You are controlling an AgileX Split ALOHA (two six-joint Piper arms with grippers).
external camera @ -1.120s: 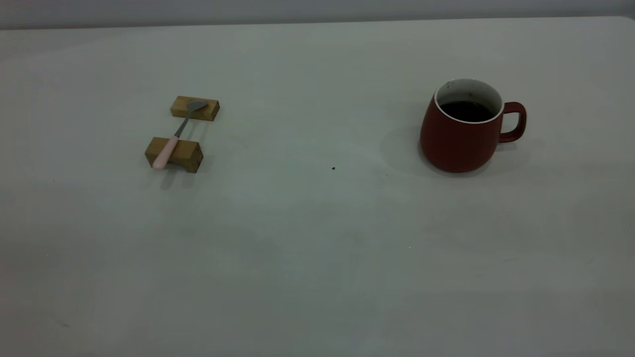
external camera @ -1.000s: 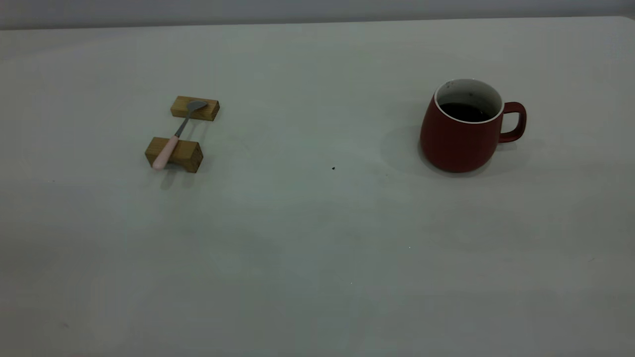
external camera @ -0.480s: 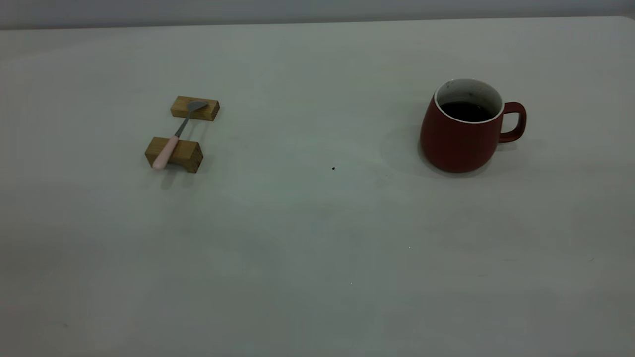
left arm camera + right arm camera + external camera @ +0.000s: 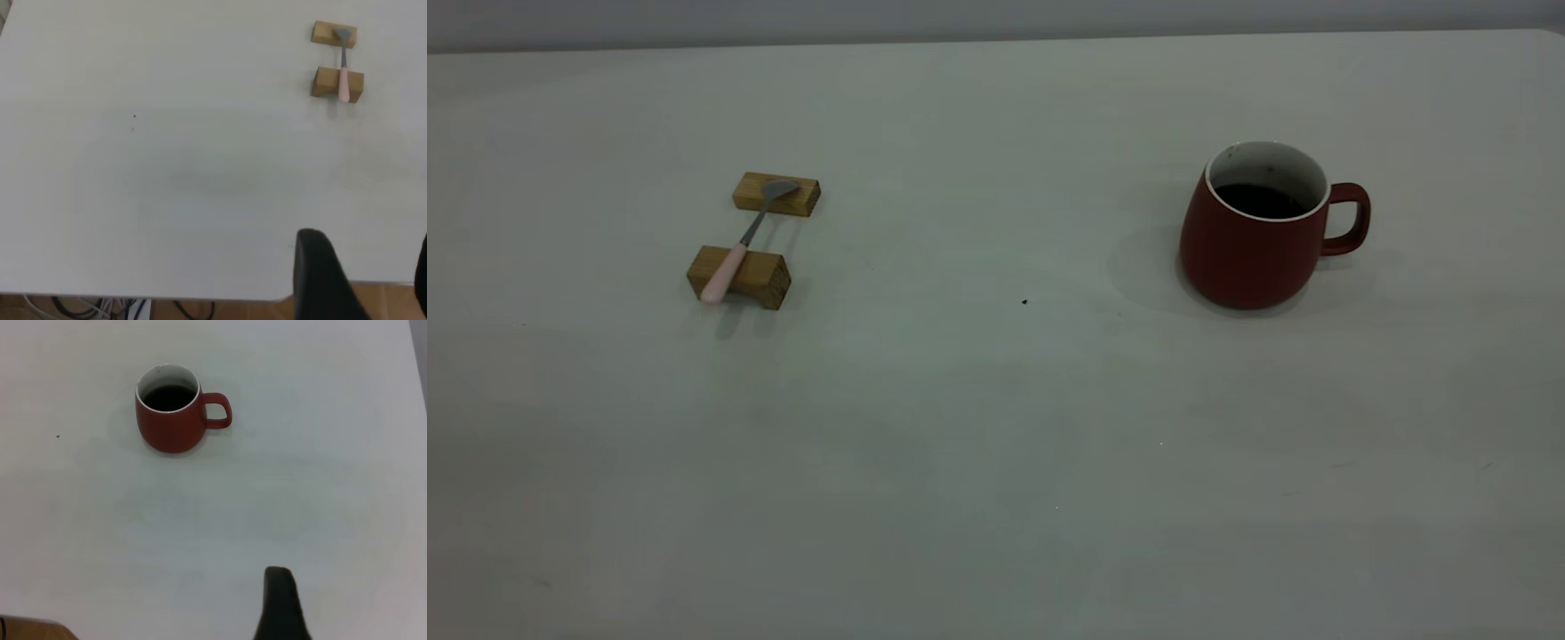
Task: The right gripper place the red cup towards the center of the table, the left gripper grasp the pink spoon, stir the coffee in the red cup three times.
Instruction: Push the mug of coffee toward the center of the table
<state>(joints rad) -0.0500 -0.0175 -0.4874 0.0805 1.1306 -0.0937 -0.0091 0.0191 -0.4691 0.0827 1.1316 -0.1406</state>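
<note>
Nothing has moved since the earlier frames: the red cup (image 4: 1258,229) with its coffee (image 4: 1261,199) stands at the bench's (image 4: 996,444) right side, and the pink spoon (image 4: 738,245) lies across two wooden blocks (image 4: 740,276) on the left. No step looks begun; next, the right gripper (image 4: 280,607) must reach the cup's handle. Both it and the left gripper (image 4: 363,280) hang back near the bench edge, and both have their fingers apart.

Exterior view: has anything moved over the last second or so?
Nothing visibly changed. The cup stands at the right with its coffee, and the spoon lies across the two blocks, where they were. Neither gripper appears in this view.
</note>
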